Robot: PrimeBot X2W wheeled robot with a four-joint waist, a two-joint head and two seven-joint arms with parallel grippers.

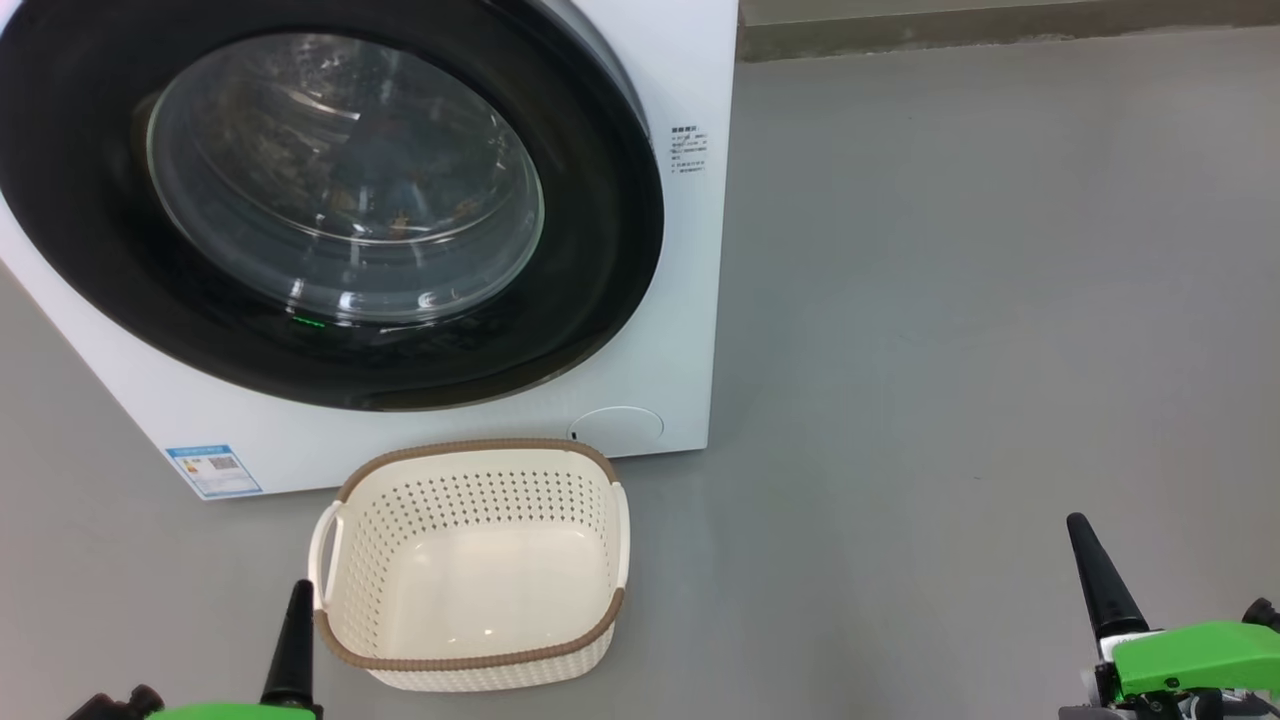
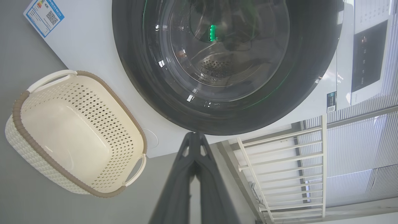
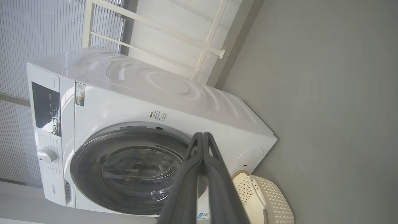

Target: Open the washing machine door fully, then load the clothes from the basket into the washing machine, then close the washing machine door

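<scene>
Door: washing machine door (image 1: pixel 330 200) flat against washing machine (image 1: pixel 640 340), looks shut | basket (image 1: pixel 480 500) on floor just in front, bare; clothes judged inside, glare hides them | left gripper (image 1: pixel 297 600), right gripper (image 1: pixel 1085 545): fingers pressed together, empty | Risk: latch unconfirmed, door may swing open; left fingers beside basket rim, a careless swing would knock it.

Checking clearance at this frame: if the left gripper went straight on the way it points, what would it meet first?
Most likely the glossy black rim of the washing machine door. The shut left gripper aims at the rim's edge, with the basket off to one side. Depth is unclear.
</scene>
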